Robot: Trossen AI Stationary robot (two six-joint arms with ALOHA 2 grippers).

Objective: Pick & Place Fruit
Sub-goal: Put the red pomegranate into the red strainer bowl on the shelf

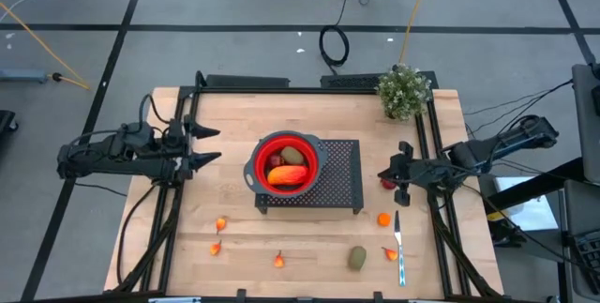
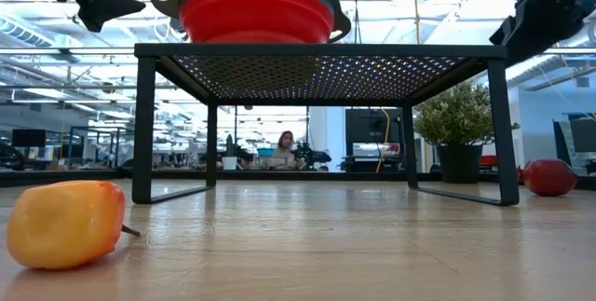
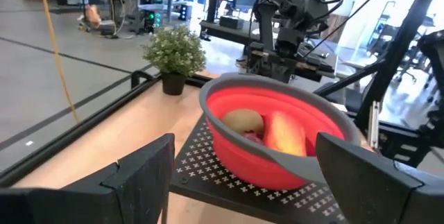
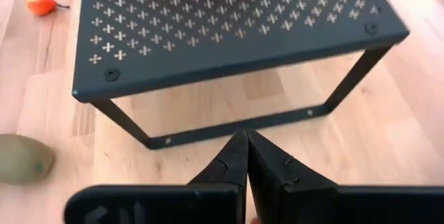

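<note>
From above, a red bowl (image 1: pixel 285 163) sits on a black perforated rack (image 1: pixel 330 177) at mid-frame and already holds a long orange piece (image 1: pixel 289 176), a brownish-green oval (image 1: pixel 293 156) and a dark red one. Other fruit lies loose along the lower part of the surface (image 1: pixel 234 115): small orange bits (image 1: pixel 221 223), another (image 1: pixel 278 261), a brownish-green oval (image 1: pixel 357 258), a round orange piece (image 1: pixel 383 219) and a dark red round one (image 1: pixel 387 184) just beside the right gripper (image 1: pixel 390 174). A utensil (image 1: pixel 399 247) lies at lower right and a potted plant (image 1: pixel 404 90) stands at upper right. The left gripper (image 1: pixel 208 145) hovers left of the bowl, its jaws spread wide.

At table height, an orange-yellow piece (image 2: pixel 65 224) fills the lower left, the dark red one (image 2: pixel 549 177) rests at far right, and the bowl stands on the rack above.

The left wrist view looks between its spread fingers (image 3: pixel 149 165) into the bowl.

The right wrist view shows its jaws pressed together, empty, beside the rack, with a green oval (image 4: pixel 23 158) at lower left.

These pieces look light, hard and smooth, so likely to slip or roll; pinching across the middle seems safest.
</note>
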